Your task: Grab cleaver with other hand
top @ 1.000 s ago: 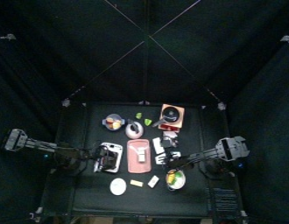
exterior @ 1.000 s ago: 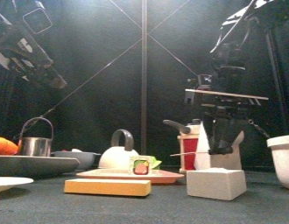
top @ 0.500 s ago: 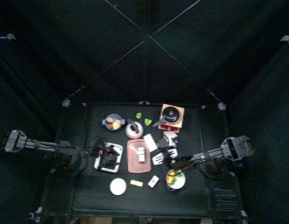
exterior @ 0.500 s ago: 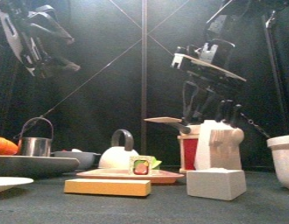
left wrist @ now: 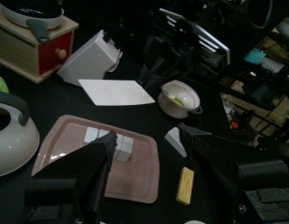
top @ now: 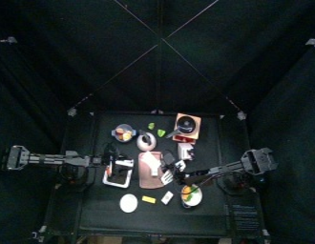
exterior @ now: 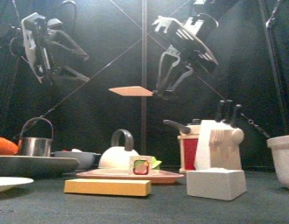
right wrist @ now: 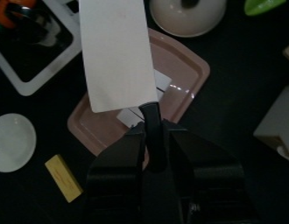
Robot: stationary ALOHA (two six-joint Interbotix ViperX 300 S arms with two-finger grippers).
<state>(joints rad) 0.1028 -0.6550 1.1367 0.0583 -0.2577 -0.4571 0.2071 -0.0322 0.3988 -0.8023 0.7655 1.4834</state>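
The cleaver is a pale, flat, rectangular blade (right wrist: pixel 112 54). My right gripper (right wrist: pixel 150 122) is shut on its dark handle and holds it level in the air, high above the pink board (right wrist: pixel 188 74). In the front view the blade (exterior: pixel 133 90) shows edge-on at mid-height, with the right gripper (exterior: pixel 165 80) just to its right. My left gripper (exterior: pixel 42 54) hangs high at the left, apart from the blade. In the left wrist view its jaws (left wrist: pixel 153 157) stand wide open and empty over the pink board (left wrist: pixel 77 162), and the blade (left wrist: pixel 116 91) floats beyond them.
A white kettle (exterior: pixel 117 156) and small food pieces sit by the board. A knife block (exterior: pixel 217 144) stands at the right and a wooden box with a red drawer (left wrist: pixel 30 44) at the back. A yellow bar (exterior: pixel 106 186), a white block (exterior: pixel 214 184) and a white disc (top: pixel 130 202) lie in front.
My right gripper has lifted the cleaver up and carried it left, from beside the knife block to above the board. My left arm has swung in toward the middle.
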